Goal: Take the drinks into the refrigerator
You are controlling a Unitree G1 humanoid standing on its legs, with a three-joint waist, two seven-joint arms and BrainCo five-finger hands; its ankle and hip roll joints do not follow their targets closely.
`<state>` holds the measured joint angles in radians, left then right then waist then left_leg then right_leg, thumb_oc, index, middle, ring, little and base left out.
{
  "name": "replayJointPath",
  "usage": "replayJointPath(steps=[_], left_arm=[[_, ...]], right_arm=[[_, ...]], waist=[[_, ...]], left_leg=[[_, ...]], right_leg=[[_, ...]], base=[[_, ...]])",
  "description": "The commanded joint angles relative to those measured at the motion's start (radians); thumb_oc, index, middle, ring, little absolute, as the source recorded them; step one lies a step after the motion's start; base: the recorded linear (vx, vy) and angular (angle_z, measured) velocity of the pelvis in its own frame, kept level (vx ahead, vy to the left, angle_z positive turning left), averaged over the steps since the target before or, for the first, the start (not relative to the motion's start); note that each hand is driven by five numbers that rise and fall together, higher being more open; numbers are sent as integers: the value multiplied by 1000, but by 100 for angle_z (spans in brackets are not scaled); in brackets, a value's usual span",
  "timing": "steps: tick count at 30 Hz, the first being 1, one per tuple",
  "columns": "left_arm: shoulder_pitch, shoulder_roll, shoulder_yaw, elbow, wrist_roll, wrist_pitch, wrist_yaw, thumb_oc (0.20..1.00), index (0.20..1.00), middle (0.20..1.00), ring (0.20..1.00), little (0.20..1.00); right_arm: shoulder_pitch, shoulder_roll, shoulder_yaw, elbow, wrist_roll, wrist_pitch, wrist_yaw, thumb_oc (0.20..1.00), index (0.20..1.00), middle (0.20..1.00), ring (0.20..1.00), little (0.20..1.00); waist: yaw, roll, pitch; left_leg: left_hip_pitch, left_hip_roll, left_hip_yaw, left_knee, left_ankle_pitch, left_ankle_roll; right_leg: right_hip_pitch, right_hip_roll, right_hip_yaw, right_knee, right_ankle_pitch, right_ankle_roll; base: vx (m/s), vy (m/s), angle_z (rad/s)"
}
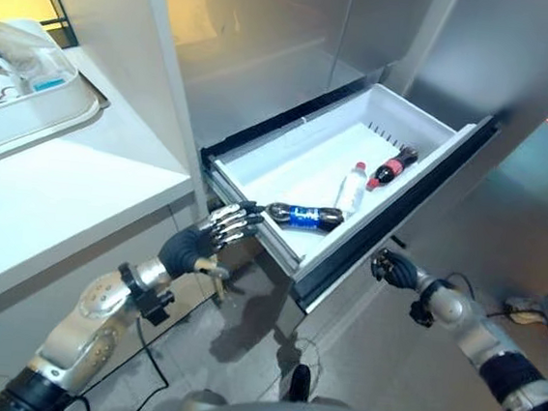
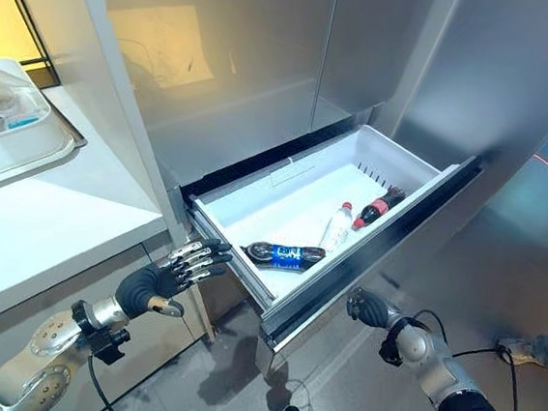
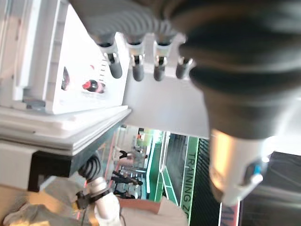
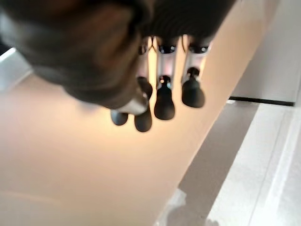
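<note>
Inside the pulled-out white freezer drawer (image 1: 288,163) of the steel refrigerator (image 1: 270,50), three drinks are lying on the drawer floor. Nearest the drawer's front corner, a dark cola bottle with a blue label (image 1: 304,215) is lying on its side, at an angle to the drawer's front panel. Just beyond it, a clear bottle with a red cap (image 1: 352,188) is lying at an angle, its base almost touching the cola bottle. Farther along toward the drawer's far end, a dark bottle with a red label (image 1: 392,166) is resting near the front wall, just beside the clear bottle's cap.

Against the drawer's near side wall, the left hand (image 1: 215,231) is reaching with its fingers straight and spread, fingertips at the drawer's edge and holding nothing; the left wrist view is showing those fingers (image 3: 136,70) extended toward the white drawer wall. Below the drawer's dark front panel (image 1: 404,213), the right hand (image 1: 394,269) is hanging with its fingers curled loosely downward, empty, apart from the panel; its own wrist view is showing the dark fingertips (image 4: 164,101) bent in front of the drawer's steel front.

Right beside the drawer, a white counter (image 1: 52,194) is carrying a white tray (image 1: 31,109).
</note>
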<state>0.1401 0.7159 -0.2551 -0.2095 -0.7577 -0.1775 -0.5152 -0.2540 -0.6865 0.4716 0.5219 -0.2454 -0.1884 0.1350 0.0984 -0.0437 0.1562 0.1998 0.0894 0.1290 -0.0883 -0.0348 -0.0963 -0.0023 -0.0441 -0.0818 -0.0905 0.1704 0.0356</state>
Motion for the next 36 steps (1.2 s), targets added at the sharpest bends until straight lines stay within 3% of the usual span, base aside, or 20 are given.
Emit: replayJointPath(steps=[1, 13, 24, 36], left_arm=[[-90, -13, -44, -34, -26, -59, -1, 1000, 1000, 1000, 1000, 1000], [-142, -21, -108, -65, -126, -24, -28, 1000, 1000, 1000, 1000, 1000], [-161, -40, -142, -67, -141, -19, -26, 1000, 1000, 1000, 1000, 1000], [-167, -48, -147, -70, -144, -18, -22, 1000, 1000, 1000, 1000, 1000]], right_arm=[[-231, 4, 63, -26, -2, -55, -8, 200, 200, 200, 200, 200], [-444, 47, 189, 68, -17, -55, -3, 200, 200, 200, 200, 200], [-546, 90, 201, 158, -16, -45, -38, 200, 200, 200, 200, 200], [-563, 104, 205, 175, -33, -47, -48, 200, 200, 200, 200, 200]], waist=[[40, 8, 13], [86, 8, 29], [139, 15, 31], [156, 18, 20]], left_leg=[[-72, -25, -87, 1, -3, 54], [-102, -37, -142, 1, 9, 57], [-143, -50, -242, 1, 28, 57], [-161, -61, -305, 1, 38, 59]], right_leg=[[11, -69, -39, 161, -147, 101], [11, -87, -88, 177, -154, 101], [28, -116, -188, 196, -170, 96], [45, -133, -256, 213, -185, 93]], base=[[6, 6, 6], [-2, 7, 14], [1, 3, 29], [7, 11, 26]])
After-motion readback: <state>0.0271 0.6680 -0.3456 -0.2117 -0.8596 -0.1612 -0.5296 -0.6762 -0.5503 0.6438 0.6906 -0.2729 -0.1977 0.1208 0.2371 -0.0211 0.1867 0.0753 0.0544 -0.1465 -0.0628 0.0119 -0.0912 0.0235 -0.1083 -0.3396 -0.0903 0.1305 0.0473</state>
